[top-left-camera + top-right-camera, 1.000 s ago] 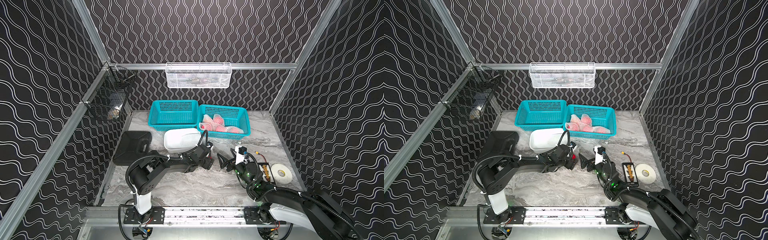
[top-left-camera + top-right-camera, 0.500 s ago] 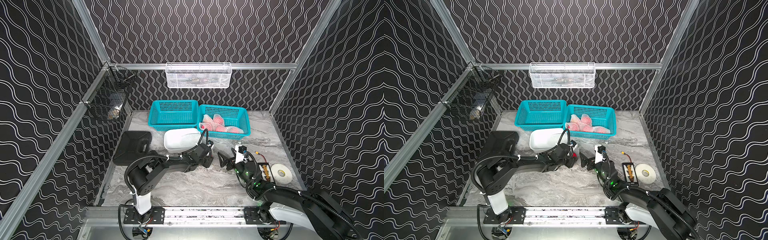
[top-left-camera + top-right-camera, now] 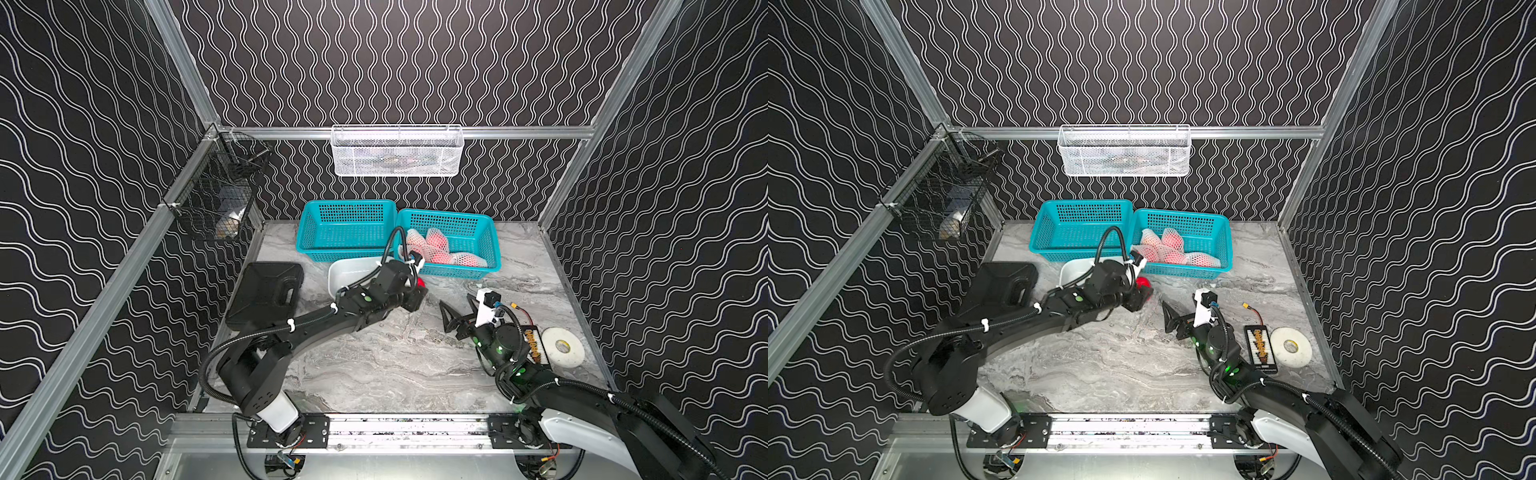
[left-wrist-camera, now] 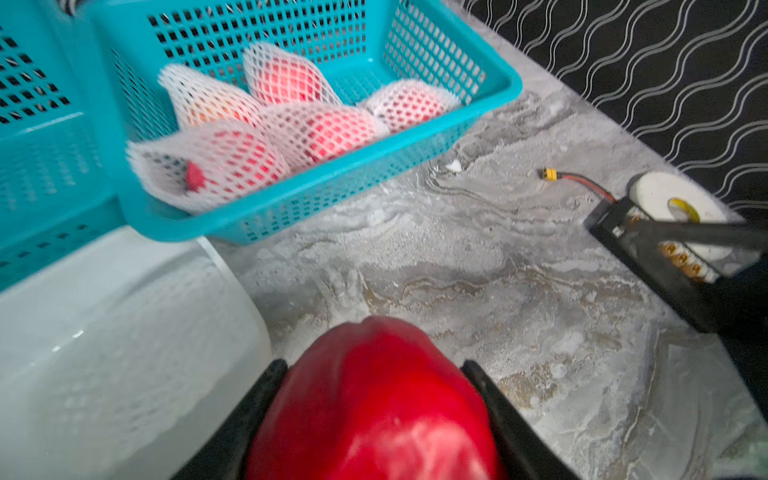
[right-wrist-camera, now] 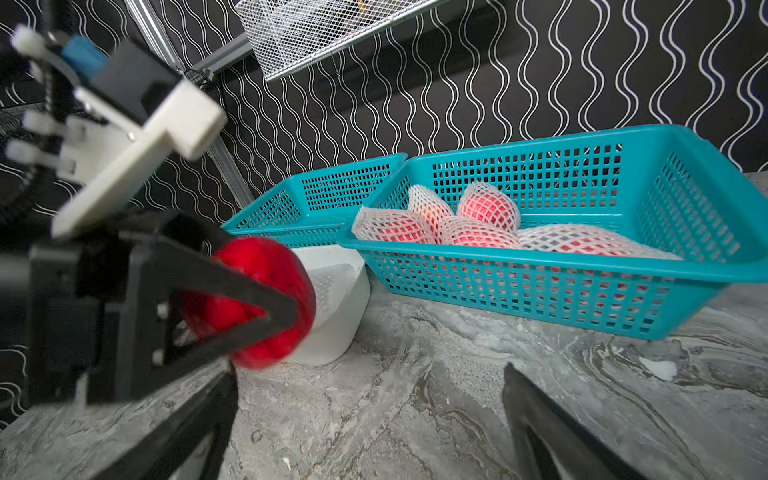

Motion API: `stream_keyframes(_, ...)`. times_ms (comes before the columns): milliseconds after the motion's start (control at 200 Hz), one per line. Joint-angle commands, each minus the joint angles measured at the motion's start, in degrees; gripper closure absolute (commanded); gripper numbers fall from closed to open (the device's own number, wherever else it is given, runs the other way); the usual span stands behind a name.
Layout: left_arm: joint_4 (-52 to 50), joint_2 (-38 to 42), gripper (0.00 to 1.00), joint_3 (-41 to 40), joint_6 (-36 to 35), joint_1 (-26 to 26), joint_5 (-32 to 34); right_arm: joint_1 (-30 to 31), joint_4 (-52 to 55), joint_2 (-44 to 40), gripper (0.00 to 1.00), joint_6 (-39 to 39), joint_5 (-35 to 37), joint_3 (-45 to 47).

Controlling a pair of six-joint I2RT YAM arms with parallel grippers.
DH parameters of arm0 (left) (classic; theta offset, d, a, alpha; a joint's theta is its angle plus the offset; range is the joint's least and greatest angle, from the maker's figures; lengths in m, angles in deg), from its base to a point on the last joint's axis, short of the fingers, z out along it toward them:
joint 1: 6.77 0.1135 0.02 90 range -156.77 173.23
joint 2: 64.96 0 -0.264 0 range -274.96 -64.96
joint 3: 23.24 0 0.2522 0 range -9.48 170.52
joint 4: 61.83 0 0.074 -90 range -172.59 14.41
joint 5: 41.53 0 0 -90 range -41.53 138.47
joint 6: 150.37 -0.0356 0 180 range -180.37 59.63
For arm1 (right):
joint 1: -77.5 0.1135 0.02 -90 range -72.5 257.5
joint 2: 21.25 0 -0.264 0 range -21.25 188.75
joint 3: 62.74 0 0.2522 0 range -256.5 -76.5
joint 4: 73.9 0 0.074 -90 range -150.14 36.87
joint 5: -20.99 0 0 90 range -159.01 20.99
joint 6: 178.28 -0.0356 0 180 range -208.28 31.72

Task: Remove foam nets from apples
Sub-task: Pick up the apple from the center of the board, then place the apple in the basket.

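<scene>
Red and glossy, one bare apple (image 4: 374,399) sits clamped in the left tool (image 4: 374,365). The jaws are about half open and press on its two flanks, which looks like the surest way to hold a smooth round fruit without it squirting out. This apple has no net on it. It is carried well above the surface (image 3: 395,365), between the white tub (image 3: 353,270) and the front corner of the full basket (image 5: 540,259), probably on its way to be set down.

The right tool (image 3: 457,309) is spread wide and holds nothing. It hangs well above the surface and faces the held apple from a little way off, a sensible waiting pose for the arm that would pull the next sleeve.

About five more apples (image 4: 332,129) lie heaped in the full basket. Each is wrapped in its foam net (image 5: 478,237), with the loose ends sticking past the fruit, handy places to pinch. The empty basket (image 3: 347,202) beside it seems meant for the stripped fruit. A faint mesh pattern shows inside the tub, perhaps a discarded net, though blur keeps me from being sure.
</scene>
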Motion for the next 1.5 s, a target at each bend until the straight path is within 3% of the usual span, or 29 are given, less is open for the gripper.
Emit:
stream_keyframes(0, -4.07, 0.19, 0.53, 3.51, -2.16, 3.81, -1.00, 0.02, 1.03, 0.05, 0.00, -0.81, 0.57, -0.61)
stream_keyframes(235, -5.53, -7.86, 0.53, 14.99, -4.21, 15.42, -0.04, 0.06, -2.49, 1.14, 0.00, -0.59, 0.43, 0.36)
stream_keyframes(500, -4.77, -26.73, 0.53, 33.47, -6.07, 21.91, -0.31, 0.09, 0.40, -1.46, 0.00, -0.29, 0.56, 0.14)
stream_keyframes(751, -0.54, -41.78, 0.53, 47.30, -8.19, 22.99, 4.11, 0.06, 1.04, -3.80, 0.00, 0.24, -0.39, 0.62)
stream_keyframes(1006, 7.70, -50.67, 0.50, 53.95, -9.25, 23.33, 7.39, 0.03, -0.12, -5.16, 0.00, 0.77, -0.72, 1.30)
stream_keyframes(1146, 11.51, -53.84, 0.48, 56.12, -9.52, 24.03, 5.50, 0.08, 1.82, -6.76, 0.00, 0.27, -0.11, 1.27)
stream_keyframes(1196, 12.64, -54.54, 0.43, 56.53, -9.83, 24.05, 5.45, 0.09, 2.53, -6.75, 0.00, 0.24, -0.14, 0.93)
stream_keyframes(1256, 14.30, -54.57, 0.25, 55.76, -9.75, 24.04, 4.89, 0.07, 2.37, -6.35, 0.00, 0.24, -0.40, 0.81)
stream_keyframes(1346, 15.46, -53.27, 0.21, 54.07, -10.05, 23.97, 3.24, 0.08, 1.24, -5.83, 0.00, 0.46, -0.90, 1.04)
stream_keyframes(1421, 17.33, -50.81, 0.09, 50.83, -9.60, 23.95, 2.75, 0.09, 0.65, -5.66, 0.00, 0.60, -0.77, 1.23)
stream_keyframes(1441, 18.04, -49.96, 0.02, 49.63, -9.65, 24.01, 2.53, 0.06, 0.74, -5.78, 0.00, 0.53, -0.68, 1.24)
stream_keyframes(1496, 19.93, -47.40, 0.00, 46.29, -9.81, 23.95, 2.34, 0.06, 1.01, -5.75, 0.00, 0.34, -0.33, 1.24)
